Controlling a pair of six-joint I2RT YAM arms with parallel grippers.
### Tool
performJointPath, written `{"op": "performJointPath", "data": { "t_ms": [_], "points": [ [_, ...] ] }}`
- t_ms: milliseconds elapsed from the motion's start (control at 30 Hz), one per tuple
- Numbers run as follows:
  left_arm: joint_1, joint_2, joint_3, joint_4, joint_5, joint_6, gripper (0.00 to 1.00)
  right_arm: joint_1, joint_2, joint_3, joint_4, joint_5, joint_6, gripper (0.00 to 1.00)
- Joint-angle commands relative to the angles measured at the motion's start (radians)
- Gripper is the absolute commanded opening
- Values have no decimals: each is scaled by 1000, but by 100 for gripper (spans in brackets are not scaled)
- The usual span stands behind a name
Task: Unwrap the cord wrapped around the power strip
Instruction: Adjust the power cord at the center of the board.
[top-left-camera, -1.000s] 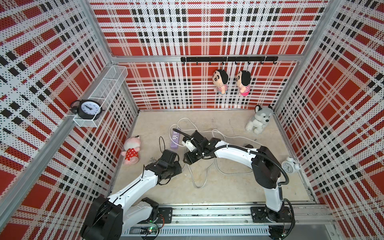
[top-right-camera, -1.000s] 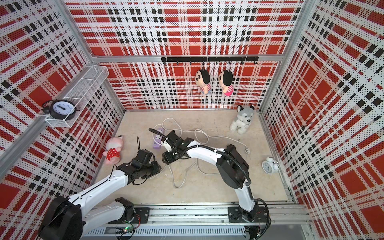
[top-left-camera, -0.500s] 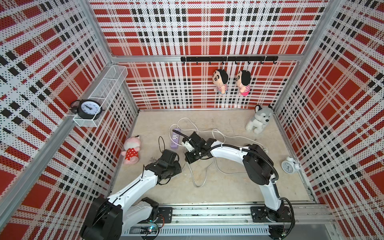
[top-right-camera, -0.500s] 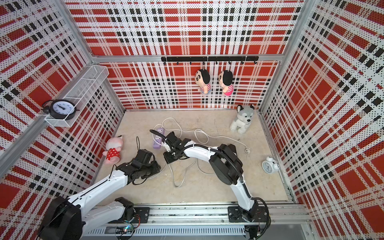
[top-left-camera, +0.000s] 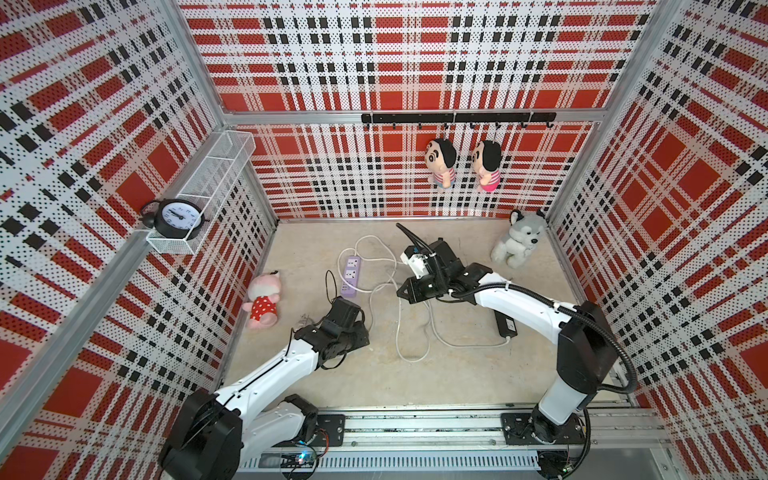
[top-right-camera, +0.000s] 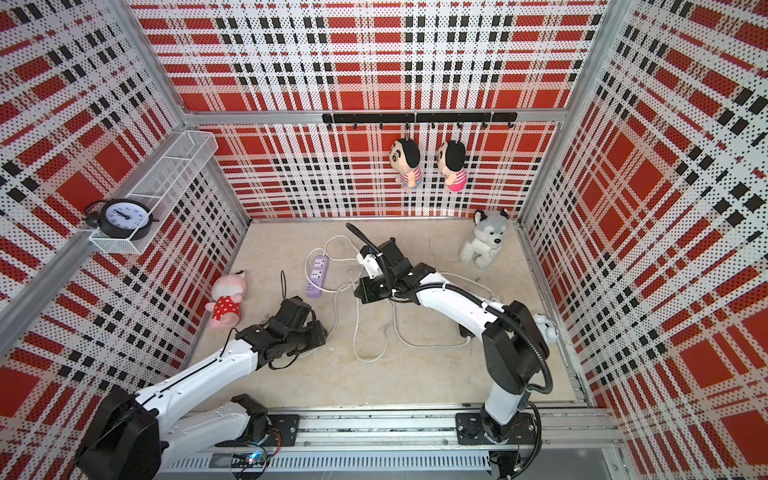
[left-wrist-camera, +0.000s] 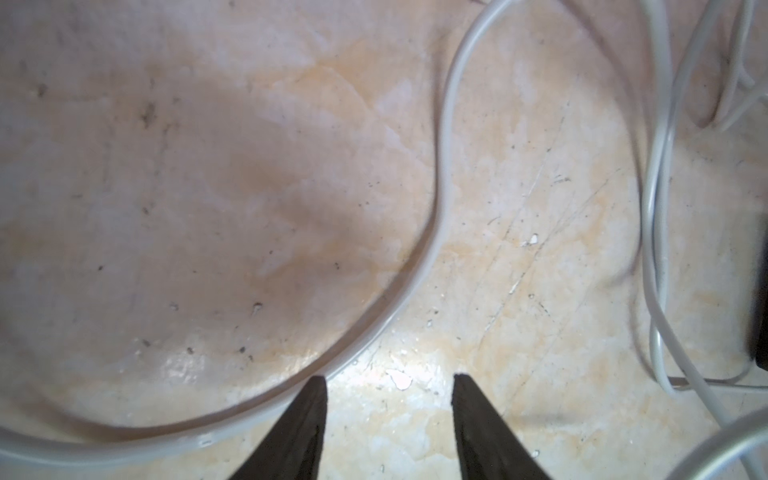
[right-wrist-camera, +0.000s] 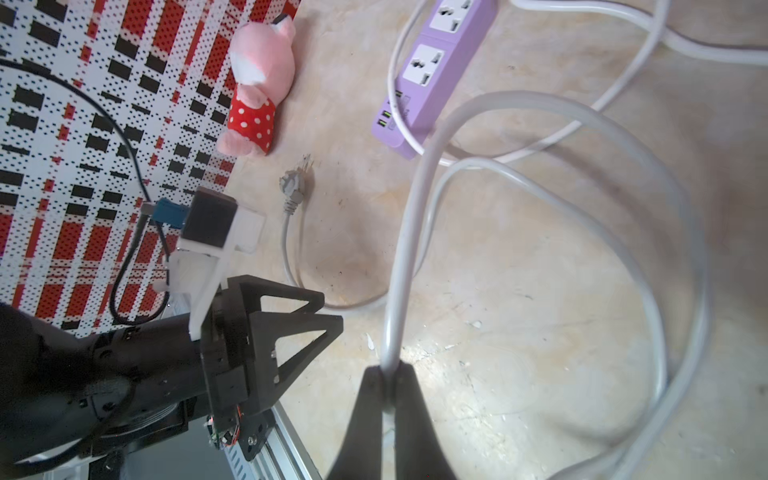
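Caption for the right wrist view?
Right hand shut on the white cord, purple power strip lying nearby.

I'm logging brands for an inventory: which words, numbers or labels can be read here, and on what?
No text here can be quoted as it reads.
Dial of the black alarm clock: numerals, too small to read.
Marks by the USB ports of the purple power strip: blurred.
The white cord: no print visible.
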Motion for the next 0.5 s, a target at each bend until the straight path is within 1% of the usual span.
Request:
{"op": "performJointPath", "data": {
  "t_ms": [0,200,367,467],
  "points": [
    [-43,55,26,60,-31,-8,56,-44,-72,-93,-3,-5,32,3],
    [-74,250,128,85,-93,20,55,-88,-225,-261,25,-32,95,3],
    [-72,401,194,45,-133,43,52,-88,-263,-355,-20,-30,87,3],
    [-64,441,196,20,-157,44,48,-85,-263,-400,-15,-26,88,3]
  ]
}}
